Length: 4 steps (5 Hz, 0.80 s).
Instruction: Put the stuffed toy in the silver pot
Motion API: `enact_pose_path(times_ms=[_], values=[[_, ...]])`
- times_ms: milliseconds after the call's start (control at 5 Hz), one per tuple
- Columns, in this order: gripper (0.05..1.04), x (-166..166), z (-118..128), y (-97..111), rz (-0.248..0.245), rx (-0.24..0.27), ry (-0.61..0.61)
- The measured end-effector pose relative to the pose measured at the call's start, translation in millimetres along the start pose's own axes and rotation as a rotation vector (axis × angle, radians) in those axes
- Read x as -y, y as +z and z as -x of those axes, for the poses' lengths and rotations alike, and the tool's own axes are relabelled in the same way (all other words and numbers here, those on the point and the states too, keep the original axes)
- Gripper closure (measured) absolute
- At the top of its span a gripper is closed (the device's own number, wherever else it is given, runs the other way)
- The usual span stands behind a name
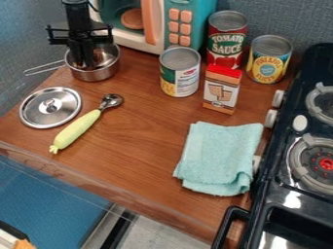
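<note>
At the upper left of the camera view, the black gripper (83, 54) hangs straight down, its lower end inside the silver pot (96, 74). The pot stands upright on the wooden counter with its wire handle pointing left. Something brownish (102, 57) shows inside the pot beside the gripper. It is mostly hidden, and I cannot tell whether it is the stuffed toy or a reflection, nor whether the gripper touches it.
A silver lid (50, 107) and a green-handled scoop (77, 130) lie in front of the pot. Behind stands a toy microwave (159, 29); cans (179, 73) and a cracker box (222, 92) are right of centre. A teal cloth (220, 155) lies beside the stove (280, 170).
</note>
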<state>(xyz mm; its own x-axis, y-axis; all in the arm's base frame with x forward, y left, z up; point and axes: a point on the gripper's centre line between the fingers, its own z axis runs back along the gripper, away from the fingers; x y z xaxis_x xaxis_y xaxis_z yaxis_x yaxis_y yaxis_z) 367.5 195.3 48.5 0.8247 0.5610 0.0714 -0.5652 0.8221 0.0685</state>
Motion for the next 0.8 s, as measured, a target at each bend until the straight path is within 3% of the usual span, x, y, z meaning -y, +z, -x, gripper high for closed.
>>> enact_pose_path(times_ms=[400, 600, 800], values=[[0.943, 2.7, -5.0, -3.4, -0.001, 0.004, 0.007], [0.728, 2.8, -4.4, -3.4, 0.000, 0.000, 0.017], [0.433, 7.2, -4.1, -3.1, 0.008, 0.001, 0.007]])
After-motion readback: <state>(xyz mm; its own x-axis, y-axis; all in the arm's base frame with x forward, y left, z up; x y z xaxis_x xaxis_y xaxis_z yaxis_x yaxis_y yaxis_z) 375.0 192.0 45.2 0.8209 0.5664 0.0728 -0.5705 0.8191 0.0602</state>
